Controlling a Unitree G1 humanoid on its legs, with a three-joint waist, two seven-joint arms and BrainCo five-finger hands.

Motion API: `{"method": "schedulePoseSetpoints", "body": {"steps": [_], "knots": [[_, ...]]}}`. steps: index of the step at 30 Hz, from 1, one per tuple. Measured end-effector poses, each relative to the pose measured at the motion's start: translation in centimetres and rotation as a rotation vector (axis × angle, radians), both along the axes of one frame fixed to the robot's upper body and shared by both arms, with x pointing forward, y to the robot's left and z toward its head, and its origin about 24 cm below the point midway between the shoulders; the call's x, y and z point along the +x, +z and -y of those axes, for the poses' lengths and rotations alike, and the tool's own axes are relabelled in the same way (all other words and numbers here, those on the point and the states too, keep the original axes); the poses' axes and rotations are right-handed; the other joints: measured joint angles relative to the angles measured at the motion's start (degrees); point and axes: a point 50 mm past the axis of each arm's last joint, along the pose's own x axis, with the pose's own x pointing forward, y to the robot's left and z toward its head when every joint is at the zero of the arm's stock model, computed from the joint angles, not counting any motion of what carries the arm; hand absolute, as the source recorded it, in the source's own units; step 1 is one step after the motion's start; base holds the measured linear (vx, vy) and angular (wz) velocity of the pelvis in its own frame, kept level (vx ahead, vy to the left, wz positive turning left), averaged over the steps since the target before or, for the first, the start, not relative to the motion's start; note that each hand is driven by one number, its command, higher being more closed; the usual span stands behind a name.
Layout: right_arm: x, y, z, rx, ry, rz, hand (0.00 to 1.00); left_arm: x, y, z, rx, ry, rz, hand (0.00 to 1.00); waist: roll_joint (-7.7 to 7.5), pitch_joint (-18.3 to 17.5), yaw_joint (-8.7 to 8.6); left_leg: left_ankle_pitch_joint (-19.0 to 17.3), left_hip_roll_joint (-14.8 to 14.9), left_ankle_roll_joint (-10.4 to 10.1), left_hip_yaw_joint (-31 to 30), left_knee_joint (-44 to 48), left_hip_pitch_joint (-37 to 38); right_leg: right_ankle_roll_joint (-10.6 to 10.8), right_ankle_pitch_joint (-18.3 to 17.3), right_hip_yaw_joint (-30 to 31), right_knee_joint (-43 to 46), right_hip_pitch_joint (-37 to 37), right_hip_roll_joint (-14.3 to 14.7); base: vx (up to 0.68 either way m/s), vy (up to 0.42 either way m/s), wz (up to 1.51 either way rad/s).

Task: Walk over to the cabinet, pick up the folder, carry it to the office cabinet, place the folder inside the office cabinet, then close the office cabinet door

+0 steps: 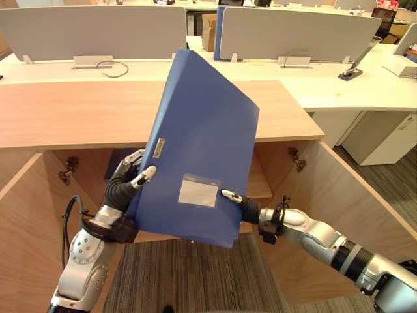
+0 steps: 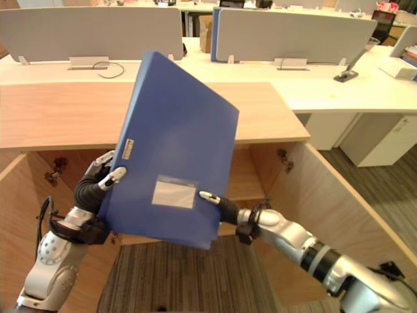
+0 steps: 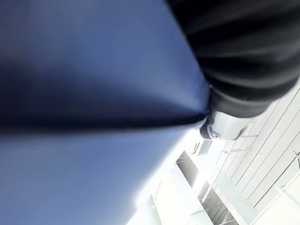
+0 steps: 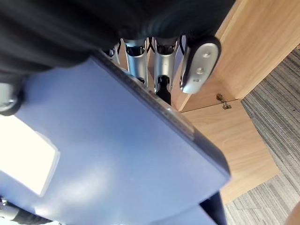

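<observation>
Left hand (image 1: 127, 186) and right hand (image 1: 242, 202) each pinch the flat blue plastic folder (image 1: 202, 147), held tilted just before the open light-wood office cabinet (image 1: 85, 111). Carrying looks done. Placing it inside and shutting the door (image 1: 342, 208) remain.

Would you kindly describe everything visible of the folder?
The folder is blue, smooth and plastic-looking, closed, with a pale label pocket on its face and a small tag near one edge. It is held tilted before the open cabinet, pinched by the left hand at its side and the right hand lower down.
</observation>
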Motion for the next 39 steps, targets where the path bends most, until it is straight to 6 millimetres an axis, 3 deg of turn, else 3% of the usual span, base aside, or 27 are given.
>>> {"method": "schedulePoseSetpoints", "body": {"steps": [3, 8, 12, 14, 16, 17, 19, 23, 26, 34, 39], "knots": [[-0.3, -0.5, -0.1, 0.021, -0.016, -0.018, 1.0, 0.0, -0.1, 0.1, -0.052, 0.001, -0.005, 0.0, 0.07, 0.02, -0.02, 0.0, 0.04, 0.01, 0.0, 0.06, 0.09, 0.1, 0.04, 0.03, 0.03, 0.03, -0.03, 0.0, 0.0, 0.0], [0.0, -4.4, -2.1, 0.051, -0.11, -0.179, 1.0, -0.3, -0.5, 0.4, -0.303, 0.018, 0.009, 0.0, 0.42, 0.2, -0.22, 0.05, 0.4, -0.04, -0.16, 0.18, 0.0, 0.01, 0.27, -0.02, -0.74, 0.32, 0.38, 0.0, 0.0, 0.0], [0.5, -4.1, -2.0, 0.026, -0.107, -0.131, 1.0, -0.3, -2.0, -0.4, -0.395, 0.062, -0.03, 0.0, 0.58, 0.28, -0.28, 0.11, 0.55, -0.11, -0.74, 0.1, 0.0, -0.16, 0.43, -0.61, -1.81, 1.07, 0.79, 0.0, -0.005, 0.06], [0.9, -3.9, -1.6, -0.023, -0.104, -0.078, 1.0, -0.4, -4.1, -1.1, -0.46, 0.103, -0.105, 0.0, 0.58, 0.29, -0.48, 0.11, 0.58, -0.11, -1.01, -0.06, 0.09, -0.16, 0.53, -0.83, -2.41, 1.47, 0.98, 0.01, -0.001, 0.06], [1.4, -3.6, -1.0, -0.087, -0.102, -0.009, 1.0, -1.3, -8.9, -1.7, -0.542, 0.159, -0.294, 0.0, 0.57, 0.34, -0.65, 0.11, 0.64, -0.12, -1.0, -0.44, 0.07, -0.15, 0.84, -0.82, -3.3, 1.63, 1.26, 0.0, 0.0, 0.0], [1.5, -3.6, -0.9, -0.101, -0.104, 0.009, 1.0, -1.6, -10.3, -1.8, -0.567, 0.176, -0.357, 0.0, 0.56, 0.35, -0.68, 0.11, 0.65, -0.12, -1.0, -0.57, 0.09, -0.15, 0.85, -0.82, -3.41, 1.64, 1.31, 0.0, 0.0, 0.0], [1.8, -3.4, -0.7, -0.111, -0.137, 0.053, 1.0, -3.4, -15.1, -1.7, -0.638, 0.252, -0.573, 0.0, 0.45, 0.58, -0.98, 0.11, 0.73, -0.12, -0.95, -0.98, 0.17, -0.15, 0.87, -0.79, -3.83, 1.67, 1.51, 0.04, 0.012, -0.02], [2.1, -3.3, -0.4, -0.174, -0.146, 0.125, 1.0, -5.8, -19.6, -2.4, -0.639, 0.366, -0.78, 0.0, 0.55, 0.94, -1.48, 0.11, 0.77, -0.13, -0.94, -1.53, 0.35, -0.14, 1.06, -0.78, -4.11, 1.64, 1.72, 0.03, 0.009, -0.01], [2.7, -2.0, -0.4, -0.169, -0.151, 0.233, 1.0, -9.1, -23.4, -3.5, -0.628, 0.496, -0.993, 0.0, 0.5, 1.12, -1.94, 0.11, 0.73, -0.13, -0.22, -2.2, 1.34, -0.13, 1.07, -0.21, -4.11, 1.91, 1.7, 0.02, 0.031, -0.1], [3.2, -0.7, -1.5, -0.442, 0.005, 0.53, 1.0, -17.2, -27.7, -5.1, -0.587, 0.788, -1.338, 0.0, 0.56, 2.78, -2.21, 0.08, 0.69, -0.15, -0.18, -2.33, 2.32, -0.01, 1.14, -0.06, -4.34, 2.32, 1.66, -0.02, 0.017, -0.01], [2.0, -1.1, -3.6, -0.507, 0.185, 0.612, 1.0, -20.1, -28.5, -4.5, -0.575, 0.873, -1.455, 0.0, 0.48, 3.19, -2.27, 0.08, 0.68, -0.15, -0.3, -2.48, 2.35, 0.02, 1.13, -0.05, -4.47, 2.28, 1.65, -0.01, 0.007, 0.0]]}}
